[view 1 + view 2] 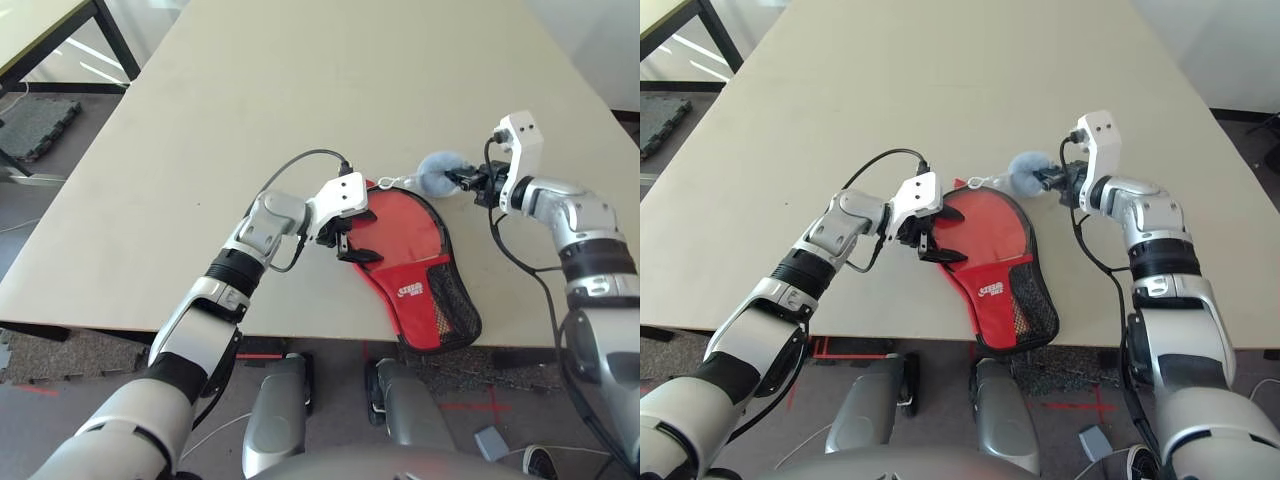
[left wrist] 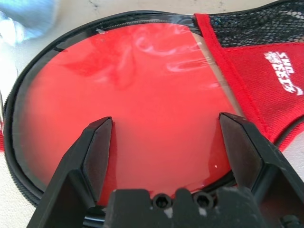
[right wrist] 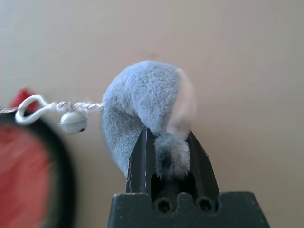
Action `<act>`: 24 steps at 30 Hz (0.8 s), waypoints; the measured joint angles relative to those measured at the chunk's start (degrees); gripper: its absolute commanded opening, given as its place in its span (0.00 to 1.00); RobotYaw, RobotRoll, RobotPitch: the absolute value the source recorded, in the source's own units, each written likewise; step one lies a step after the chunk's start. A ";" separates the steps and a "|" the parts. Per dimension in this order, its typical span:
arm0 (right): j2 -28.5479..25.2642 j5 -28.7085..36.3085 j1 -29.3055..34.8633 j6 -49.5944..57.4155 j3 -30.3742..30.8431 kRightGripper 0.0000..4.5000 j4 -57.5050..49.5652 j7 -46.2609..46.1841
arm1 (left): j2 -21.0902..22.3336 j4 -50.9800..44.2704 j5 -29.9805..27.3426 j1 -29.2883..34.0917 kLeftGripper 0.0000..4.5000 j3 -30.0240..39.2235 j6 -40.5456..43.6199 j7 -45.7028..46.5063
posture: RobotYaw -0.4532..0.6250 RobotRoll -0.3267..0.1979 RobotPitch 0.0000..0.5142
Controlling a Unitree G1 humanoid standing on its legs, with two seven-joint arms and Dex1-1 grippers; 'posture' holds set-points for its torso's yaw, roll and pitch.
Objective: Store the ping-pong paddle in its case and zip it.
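My left gripper reaches rightward, jaws spread wide over the case (red face up, narrow end overhanging the table edge). Farther out, my right gripper is pinched onto the fluffy grey pom-pom.

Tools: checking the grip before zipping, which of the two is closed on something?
The right tool, pinching the grey fluffy pom-pom corded to the case. The left tool stands open over the red face.

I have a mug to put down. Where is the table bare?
The far table beyond the case and grey pompom is bare, as is its left side beyond the left claw. Crowded: the near edge, where case, pompom and right claw cluster.
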 measured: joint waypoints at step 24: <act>-14.07 2.93 17.66 3.06 -5.45 0.00 -13.93 8.36 | -1.45 1.28 -0.15 -0.75 1.00 -1.27 -0.66 -0.22 | 0.44 0.62 0.38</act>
